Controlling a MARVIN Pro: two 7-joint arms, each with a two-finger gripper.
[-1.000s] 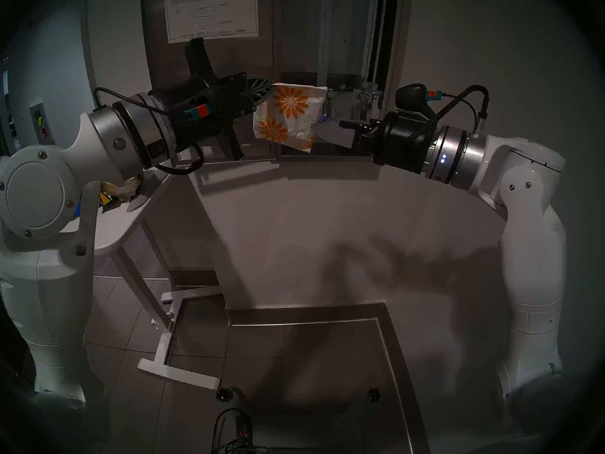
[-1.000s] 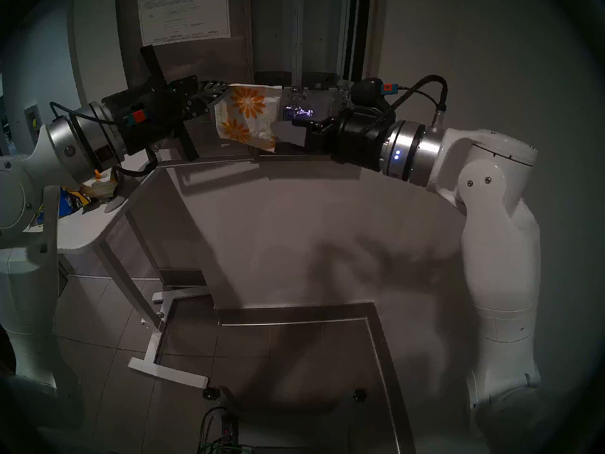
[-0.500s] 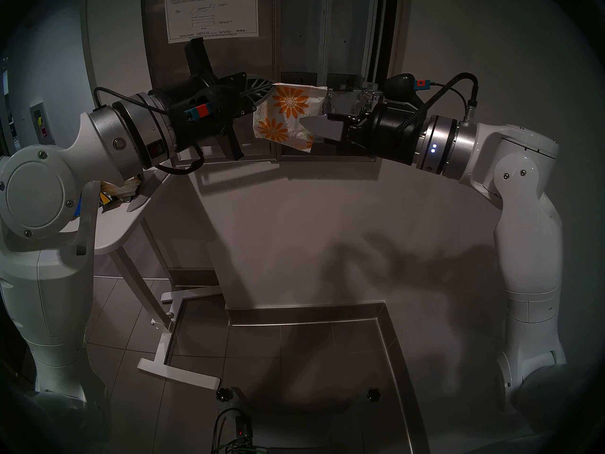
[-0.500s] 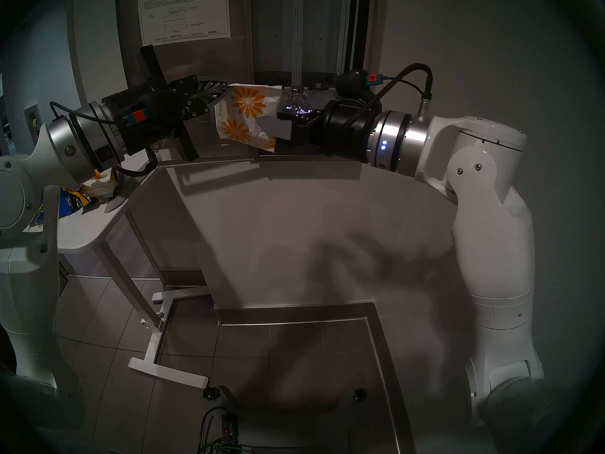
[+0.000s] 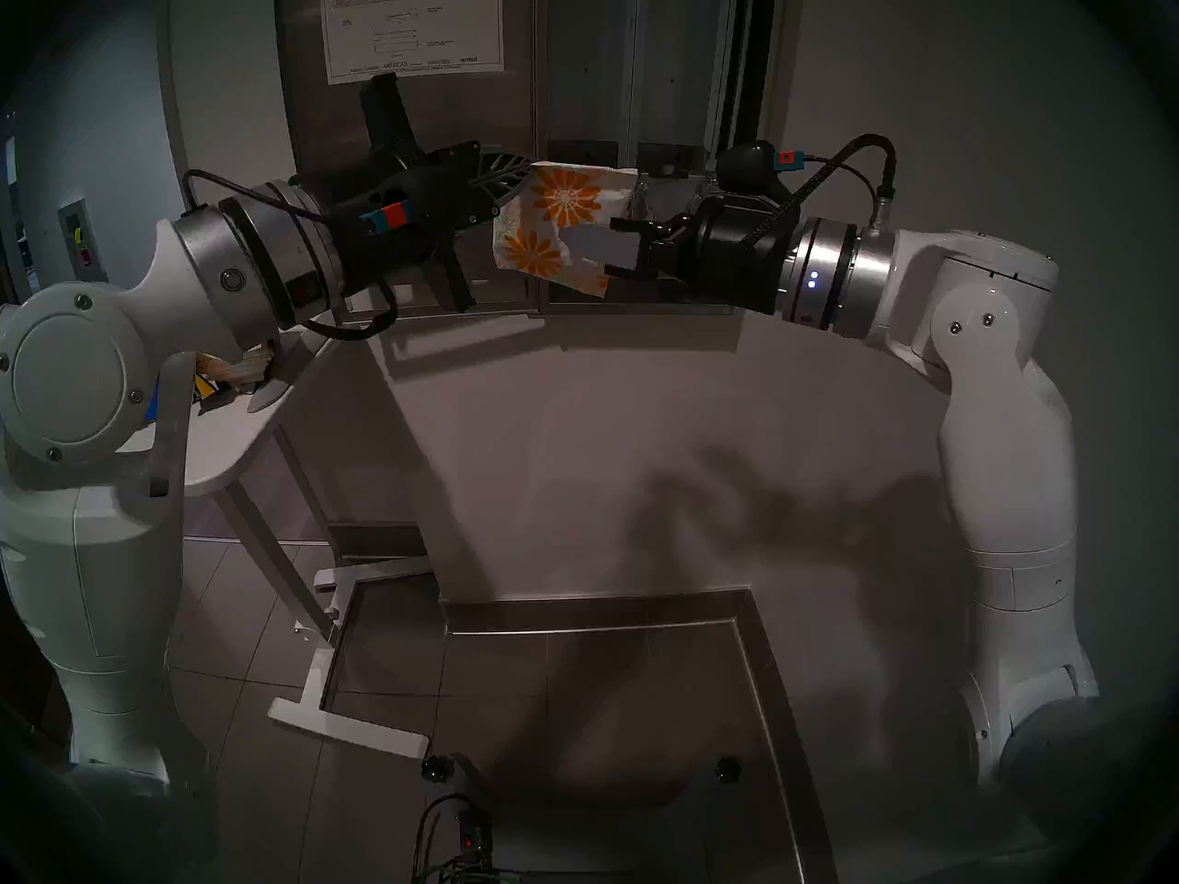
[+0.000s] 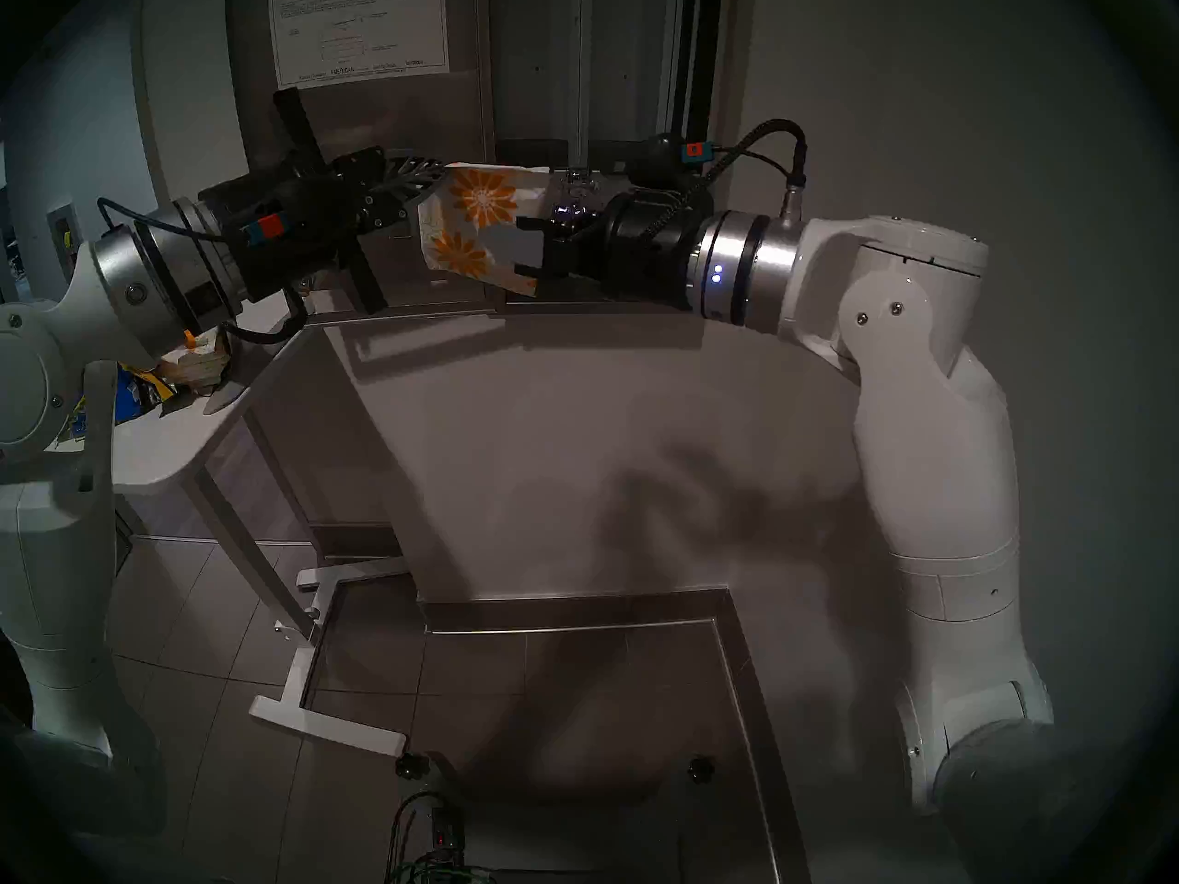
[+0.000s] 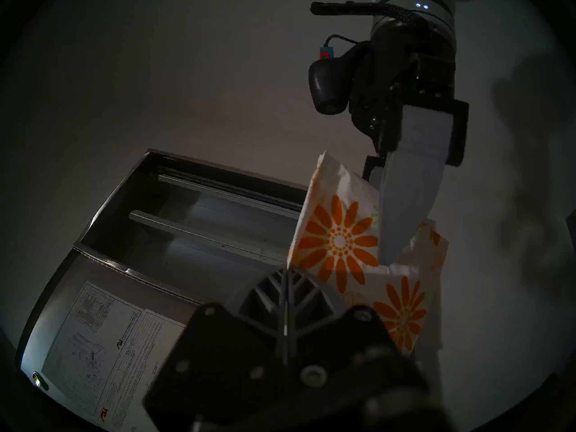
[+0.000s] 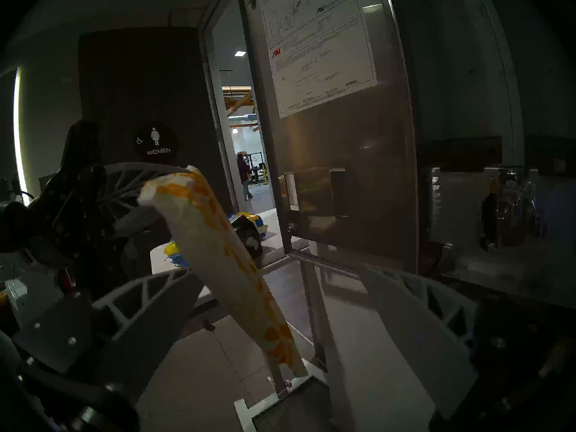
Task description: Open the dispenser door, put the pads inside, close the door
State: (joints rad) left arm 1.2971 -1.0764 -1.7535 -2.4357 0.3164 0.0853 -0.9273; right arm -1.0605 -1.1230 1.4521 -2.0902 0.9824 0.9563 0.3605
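One soft, light flowered pad (image 5: 561, 226) droops from the clenched left gripper (image 5: 510, 181); the spread right gripper (image 5: 590, 251), straddling it, should pinch its stiffer free edge.

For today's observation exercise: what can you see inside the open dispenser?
Inside the dispenser: bare vertical metal chutes and rails, no pads visible. Its lower part is covered by the flower-print pad and both grippers.

Print on the instruction sheet (image 5: 411, 28) is too blurry to read, and the dispenser door (image 5: 408, 130) gets cut off at the top. The torn bag (image 6: 137, 391) on the surface (image 6: 166, 442) sits mostly hidden behind the left arm.
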